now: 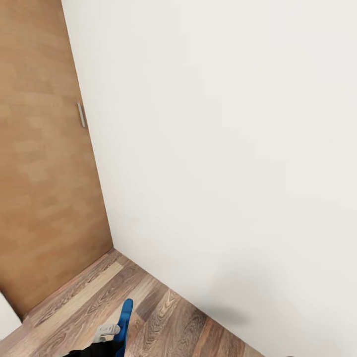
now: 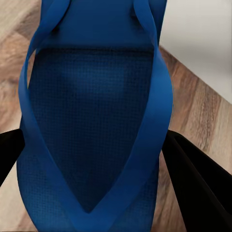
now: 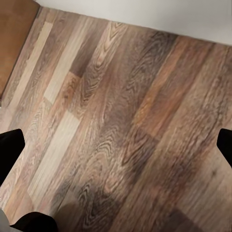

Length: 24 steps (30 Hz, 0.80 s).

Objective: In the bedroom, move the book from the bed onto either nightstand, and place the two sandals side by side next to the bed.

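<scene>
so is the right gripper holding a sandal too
No, the right gripper has its fingers spread wide with only bare wood floor between them, while the blue sandal sits between the left gripper's fingers.

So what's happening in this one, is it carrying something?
Yes. The left gripper holds a blue sandal between its fingers, above the wood-plank floor. The robot faces a corner where a white wall meets a brown door. The right gripper is open and empty over the floor.
</scene>
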{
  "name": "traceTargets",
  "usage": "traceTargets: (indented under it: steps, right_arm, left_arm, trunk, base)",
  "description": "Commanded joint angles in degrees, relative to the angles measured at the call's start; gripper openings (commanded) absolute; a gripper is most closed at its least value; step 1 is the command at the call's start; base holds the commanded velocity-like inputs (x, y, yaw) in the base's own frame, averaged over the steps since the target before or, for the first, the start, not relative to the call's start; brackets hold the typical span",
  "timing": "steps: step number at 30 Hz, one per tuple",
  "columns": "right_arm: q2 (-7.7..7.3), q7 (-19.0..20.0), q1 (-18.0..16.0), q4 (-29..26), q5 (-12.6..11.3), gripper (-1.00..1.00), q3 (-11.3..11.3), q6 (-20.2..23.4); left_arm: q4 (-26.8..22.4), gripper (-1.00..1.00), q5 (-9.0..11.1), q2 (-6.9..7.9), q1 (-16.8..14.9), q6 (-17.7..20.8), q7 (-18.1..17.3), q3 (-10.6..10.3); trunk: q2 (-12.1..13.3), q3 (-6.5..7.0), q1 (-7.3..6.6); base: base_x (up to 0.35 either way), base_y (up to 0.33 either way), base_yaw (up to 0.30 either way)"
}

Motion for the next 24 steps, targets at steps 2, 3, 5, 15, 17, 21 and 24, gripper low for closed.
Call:
traceTargets:
  steps: [2,3,5,15,17,21,24]
  right_arm:
    - [0.02,0.1,0.0,0.0,-0.5,1.00,-0.1,0.5]
    - [0.04,0.1,0.0,0.0,-0.5,1.00,-0.1,0.5]
    - [0.03,0.1,0.0,0.0,-0.5,1.00,-0.1,0.5]
    - [0.09,0.1,0.0,0.0,-0.5,1.00,-0.1,0.5]
    - [0.09,0.1,0.0,0.0,-0.5,1.00,0.0,0.5]
    - [0.09,0.1,0.0,0.0,-0.5,1.00,-0.1,0.5]
    - [0.09,0.1,0.0,0.0,-0.4,1.00,-0.1,0.5]
  left_arm:
    - [0.1,-1.00,0.2,-0.01,-0.1,-0.2,-0.2,-0.1]
    - [0.1,-1.00,0.2,-0.01,-0.1,-0.2,-0.2,-0.1]
    - [0.1,-1.00,0.2,-0.01,-0.1,-0.2,-0.2,-0.1]
    - [0.1,-1.00,0.2,-0.38,-0.1,-0.2,-0.2,-0.1]
    - [0.1,-1.00,0.1,-0.42,-0.1,-0.2,-0.2,-0.1]
    - [0.1,-1.00,0.1,-0.44,0.0,-0.2,-0.2,-0.1]
    - [0.1,-1.00,0.1,-0.45,0.0,-0.2,-0.2,-0.1]
  trunk:
    - [0.0,-0.06,-0.01]
    - [0.0,-0.06,-0.01]
    - [0.0,-0.06,-0.01]
    - [0.0,-0.06,-0.01]
    - [0.0,-0.06,-0.01]
    - [0.0,-0.06,-0.01]
    - [0.0,-0.06,-0.01]
  base:
    - [0.000,0.000,0.294]
    - [0.000,0.000,0.294]
    - [0.000,0.000,0.294]
    - [0.000,0.000,0.294]
    - [0.000,0.000,0.294]
    - [0.000,0.000,0.294]
    - [0.000,0.000,0.294]
